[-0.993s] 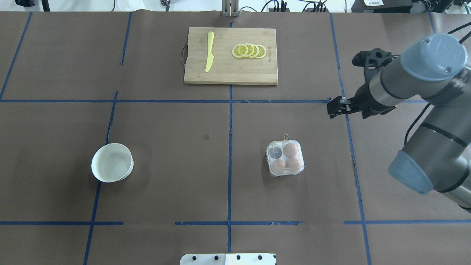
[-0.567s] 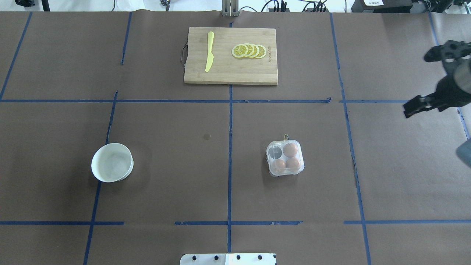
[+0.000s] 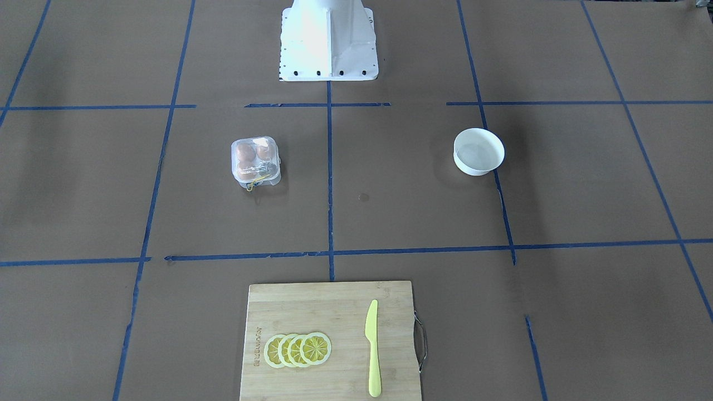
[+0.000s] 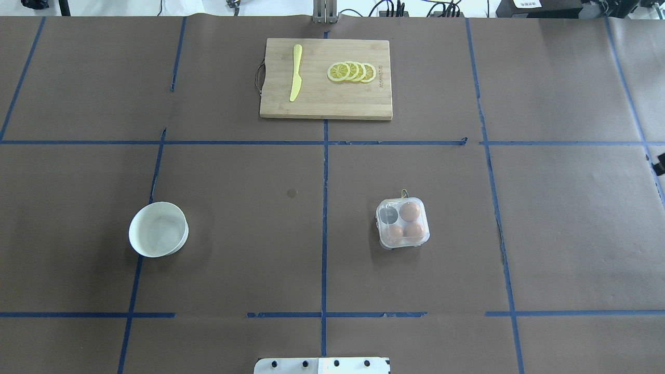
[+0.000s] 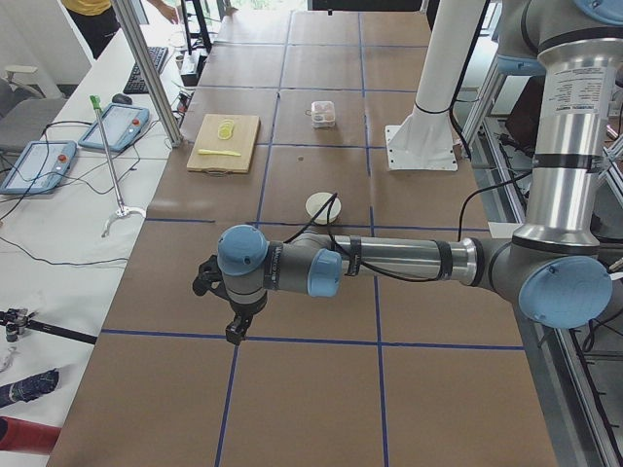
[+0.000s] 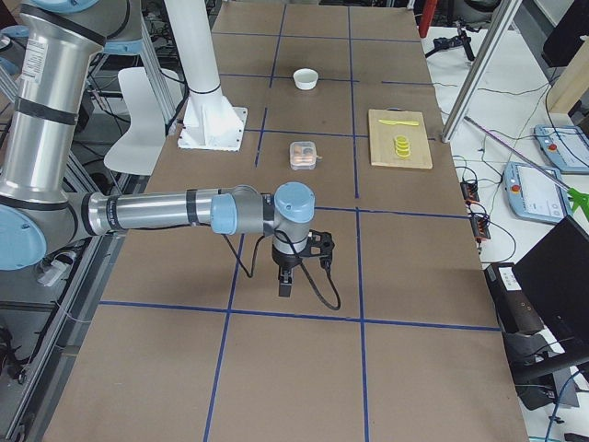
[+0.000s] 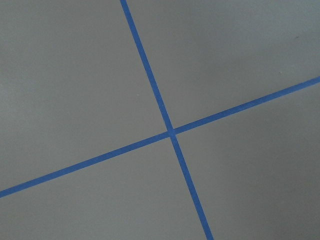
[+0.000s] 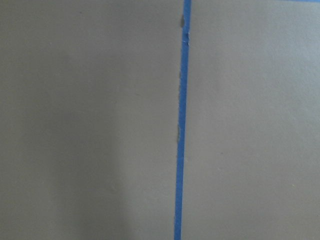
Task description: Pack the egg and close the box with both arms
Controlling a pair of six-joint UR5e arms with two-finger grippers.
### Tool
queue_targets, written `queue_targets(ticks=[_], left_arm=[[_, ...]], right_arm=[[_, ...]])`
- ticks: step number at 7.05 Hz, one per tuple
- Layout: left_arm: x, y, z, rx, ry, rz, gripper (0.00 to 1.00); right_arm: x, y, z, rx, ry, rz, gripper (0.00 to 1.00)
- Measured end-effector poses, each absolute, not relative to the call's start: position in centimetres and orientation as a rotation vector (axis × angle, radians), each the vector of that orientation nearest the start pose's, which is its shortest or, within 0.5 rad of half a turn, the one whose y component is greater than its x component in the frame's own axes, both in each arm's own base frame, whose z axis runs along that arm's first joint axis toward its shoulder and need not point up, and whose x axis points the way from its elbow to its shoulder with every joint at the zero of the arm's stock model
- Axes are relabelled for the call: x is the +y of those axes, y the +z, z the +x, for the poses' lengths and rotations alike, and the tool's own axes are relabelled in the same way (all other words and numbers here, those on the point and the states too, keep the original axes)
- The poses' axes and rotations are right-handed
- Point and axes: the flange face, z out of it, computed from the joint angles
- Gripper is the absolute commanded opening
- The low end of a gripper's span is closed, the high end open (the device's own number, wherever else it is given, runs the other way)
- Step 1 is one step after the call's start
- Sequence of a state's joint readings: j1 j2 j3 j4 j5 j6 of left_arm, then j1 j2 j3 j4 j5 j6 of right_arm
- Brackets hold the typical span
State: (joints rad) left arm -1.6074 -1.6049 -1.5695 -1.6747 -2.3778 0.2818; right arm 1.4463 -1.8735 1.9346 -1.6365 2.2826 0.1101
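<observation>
The box is a small clear four-cell case right of the table's middle, and its lid looks down. Inside lie three orange-brown eggs; the fourth cell looks dark. The box also shows in the front-facing view. My left gripper hangs over the table's left end, far from the box. My right gripper hangs over the right end, also far from it. I cannot tell whether either is open or shut. Both wrist views show only brown paper and blue tape.
A white bowl stands at the left. A wooden cutting board with a yellow knife and lemon slices lies at the far middle. The white pedestal base stands at the near edge.
My right arm has swung away to the right and left the overhead view, apart from a dark sliver at its right edge. The box, eggs and bowl have not moved.
</observation>
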Motion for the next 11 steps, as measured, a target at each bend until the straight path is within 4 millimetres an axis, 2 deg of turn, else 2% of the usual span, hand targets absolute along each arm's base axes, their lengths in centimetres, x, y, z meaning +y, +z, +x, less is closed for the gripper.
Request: queue_targets(ticks=[2,5,8,11], left_arm=[[-51.3,62.7,-8.0,0.779,0.291,0.263,1.0],[-51.3,62.8,-7.7,0.785,0.289,0.258,1.0],[-50.9,63.9,-6.8,0.798,0.242,0.143,1.0],[-50.9,63.8,-6.5,0.807,0.235,0.112,1.0]], right_arm=[[-35.8,64.4,4.4,-0.694,0.06,-0.115,1.0],[-36.2,65.1,6.4,-0.594,0.083,-0.091,1.0],[-37.2,64.0,6.3,-0.616,0.082,-0.065,1.0],[-37.1,63.5,5.5,-0.71,0.082,-0.074,1.0]])
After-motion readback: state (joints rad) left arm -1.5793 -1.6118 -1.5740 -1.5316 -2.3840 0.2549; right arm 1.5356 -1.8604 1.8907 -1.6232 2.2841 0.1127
